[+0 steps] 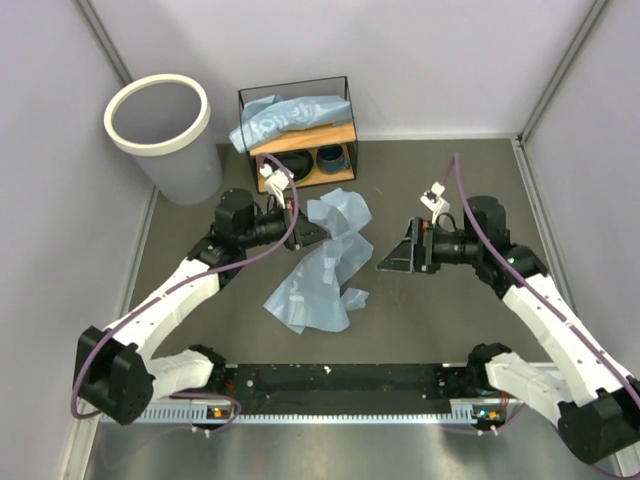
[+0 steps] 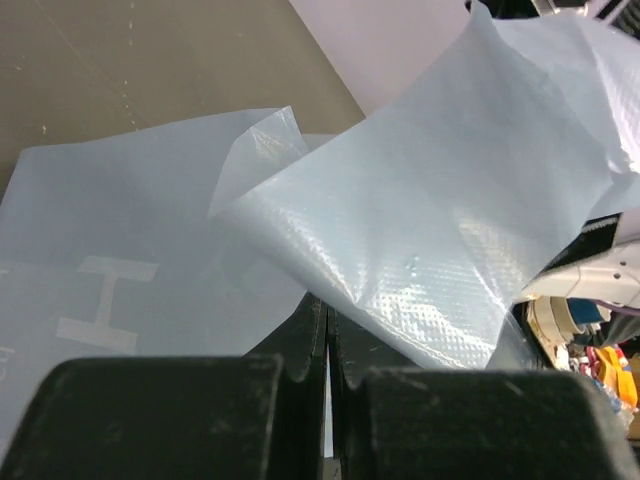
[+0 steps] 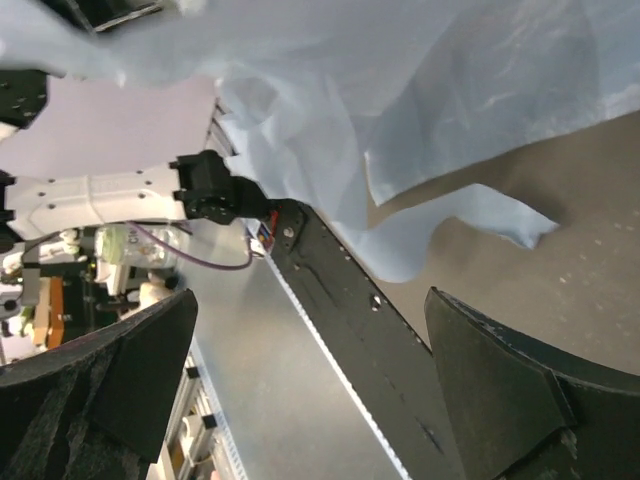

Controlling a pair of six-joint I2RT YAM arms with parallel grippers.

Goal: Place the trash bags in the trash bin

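We read one white letter, H or a sideways I, on the trash bag (image 2: 150,230); lettering on the second trash bag (image 1: 285,118) is illegible.

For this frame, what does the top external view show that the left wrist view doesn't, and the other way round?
Only top external: the translucent whitish plastic trash bin with white ring rim, a second light-blue film bag lying on the wire-framed wooden shelf, and the open right gripper. Only left wrist: the left gripper up close, jaws pinched shut on the crumpled light-blue plastic bag, and a white letter printed on it. Both: that bag and the left gripper holding it.
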